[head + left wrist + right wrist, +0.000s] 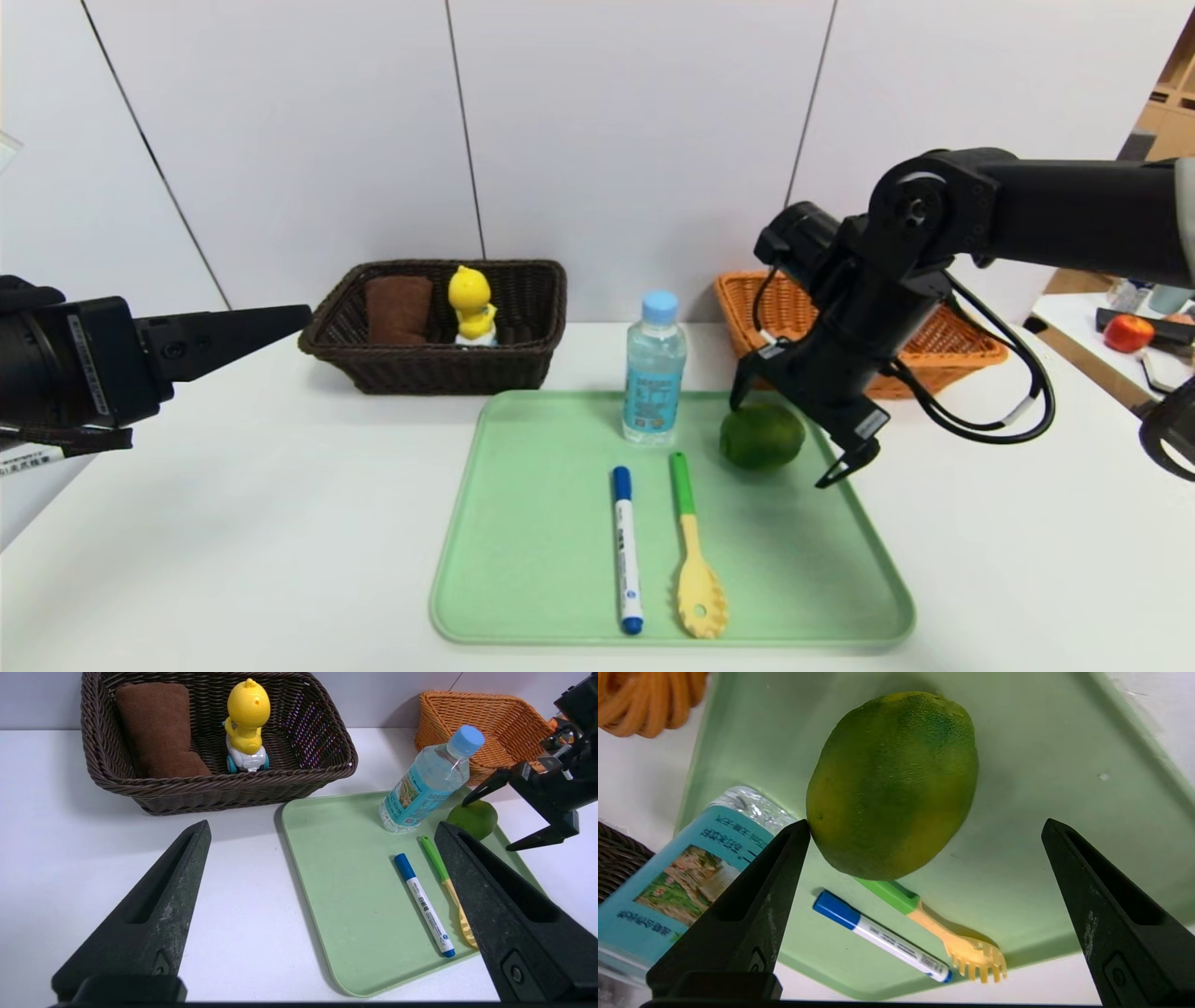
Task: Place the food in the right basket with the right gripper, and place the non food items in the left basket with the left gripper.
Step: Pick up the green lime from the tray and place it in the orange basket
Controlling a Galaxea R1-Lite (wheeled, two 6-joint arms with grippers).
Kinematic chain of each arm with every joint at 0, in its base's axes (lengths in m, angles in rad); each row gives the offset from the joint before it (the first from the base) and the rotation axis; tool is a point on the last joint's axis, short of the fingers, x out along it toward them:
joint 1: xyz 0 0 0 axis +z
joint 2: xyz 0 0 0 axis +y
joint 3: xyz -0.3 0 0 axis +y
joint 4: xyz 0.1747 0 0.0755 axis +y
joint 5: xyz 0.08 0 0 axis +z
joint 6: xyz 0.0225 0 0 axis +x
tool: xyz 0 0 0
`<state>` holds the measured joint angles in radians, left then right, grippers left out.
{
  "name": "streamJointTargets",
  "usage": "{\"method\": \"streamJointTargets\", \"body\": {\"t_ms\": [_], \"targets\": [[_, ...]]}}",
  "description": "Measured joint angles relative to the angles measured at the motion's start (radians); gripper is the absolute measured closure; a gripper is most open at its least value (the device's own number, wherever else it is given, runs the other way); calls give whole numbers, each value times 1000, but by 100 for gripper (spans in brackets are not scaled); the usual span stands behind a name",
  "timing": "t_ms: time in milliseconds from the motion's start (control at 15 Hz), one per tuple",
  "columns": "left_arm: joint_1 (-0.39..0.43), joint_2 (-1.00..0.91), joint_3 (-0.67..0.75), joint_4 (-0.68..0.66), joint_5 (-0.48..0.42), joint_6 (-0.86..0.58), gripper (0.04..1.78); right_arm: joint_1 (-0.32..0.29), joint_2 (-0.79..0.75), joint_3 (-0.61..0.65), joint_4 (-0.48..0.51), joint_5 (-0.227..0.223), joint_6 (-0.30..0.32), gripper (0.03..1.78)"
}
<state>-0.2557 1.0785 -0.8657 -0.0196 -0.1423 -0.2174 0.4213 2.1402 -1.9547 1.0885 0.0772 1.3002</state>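
right gripper (801,441) hangs over the lime (762,435) on the green tray (523,560), fingers spread wide either side of it, nothing pinched; contact with the lime can't be told. lime sits at the tray's far right part, just beside the water bottle (653,369), which stands upright at the tray's far edge. blue-capped marker (626,549) and yellow slotted spoon (695,551) with green handle lie side by side on the tray's near half, apart from each other. left gripper (271,322) hovers over the table (233,523) at the left, near the dark brown basket (439,373), fingers spread, empty. brown towel (399,308) and yellow duck toy (472,303) are inside that basket. orange basket (962,350) sits behind the right arm, far right of the tray.
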Motion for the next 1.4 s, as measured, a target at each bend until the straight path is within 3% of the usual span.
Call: {"method": "streamJointTargets", "body": {"t_ms": [800,867,933,1133,1400], "targets": [[-2,-42,29,14,3,3,13,0,57,0,-56,-3,0,10],[-2,-45,29,19,4,3,13,0,56,1,-56,-4,0,16],[-3,-49,29,23,4,3,13,0,55,1,-53,-4,2,37],[-3,-56,29,23,3,3,13,0,50,4,-49,-2,4,74],[-2,-71,43,26,4,3,13,-1,35,5,-45,0,17,81]]}}
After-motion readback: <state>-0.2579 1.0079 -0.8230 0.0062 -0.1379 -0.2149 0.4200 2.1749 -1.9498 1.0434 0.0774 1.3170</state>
